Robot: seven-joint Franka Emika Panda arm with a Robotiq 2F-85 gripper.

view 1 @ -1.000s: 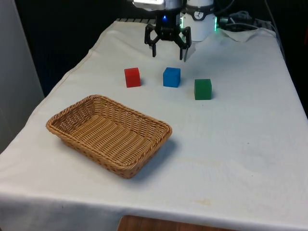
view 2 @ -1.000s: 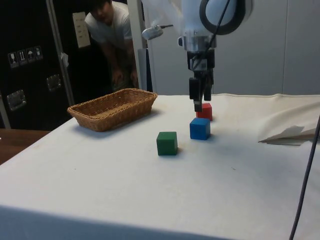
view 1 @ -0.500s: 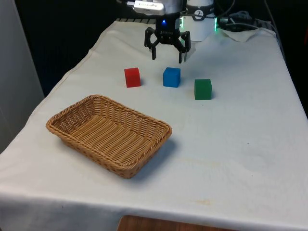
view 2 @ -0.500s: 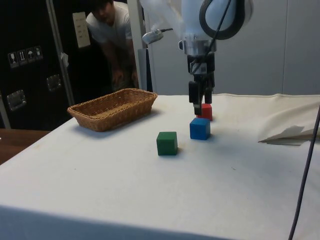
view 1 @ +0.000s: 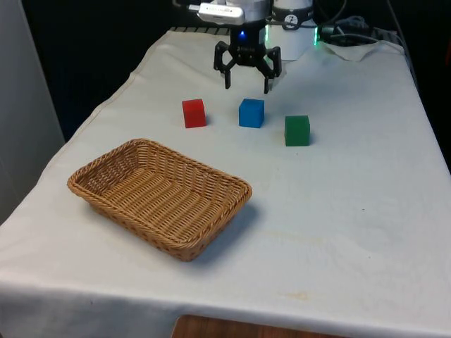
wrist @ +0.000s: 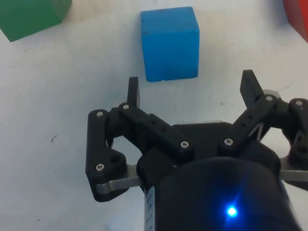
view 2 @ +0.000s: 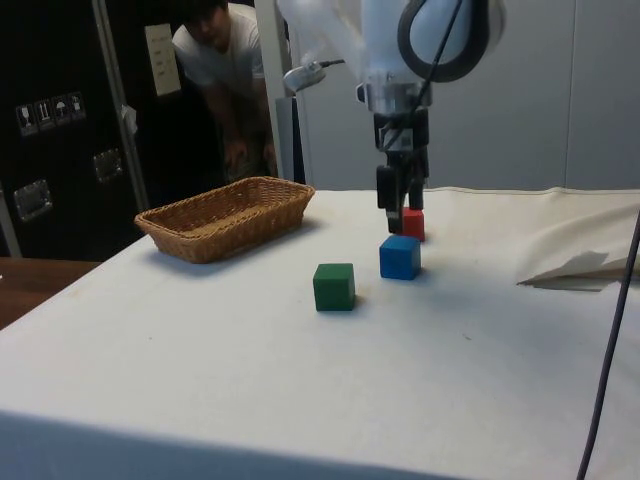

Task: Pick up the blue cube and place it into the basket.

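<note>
Hovering above the white cloth (view 1: 338, 211), my gripper (view 1: 247, 83) hangs just behind the blue cube (view 1: 251, 113), on the robot's side of it, and it touches nothing. My two fingers (wrist: 133, 89) are spread wide, with only air between them. In the wrist view the gripper (wrist: 191, 87) has the blue cube (wrist: 170, 43) just ahead of the fingertips, not between them; the gap between my fingers is wider than the cube.

The blue cube sits flat on the cloth, in the middle of a row of three cubes. In the front view the red cube (view 1: 194, 113) is on the front view's left of it and the green cube (view 1: 297, 130) on the front view's right, a little nearer to the camera. The three cubes are apart from each other (none is touching another).

From the side view, my gripper (view 2: 400, 207) is above the blue cube (view 2: 399, 256) and partly in front of the red cube (view 2: 412, 224), while the green cube (view 2: 334, 286) stands nearer to the camera.

The wicker basket (view 1: 102, 189) lies on the cloth, well apart from the cubes, toward the front view's left and nearer to the camera. I see nothing inside it. In the side view a person (view 2: 222, 60) in a white shirt leans behind the basket (view 2: 185, 232).
</note>
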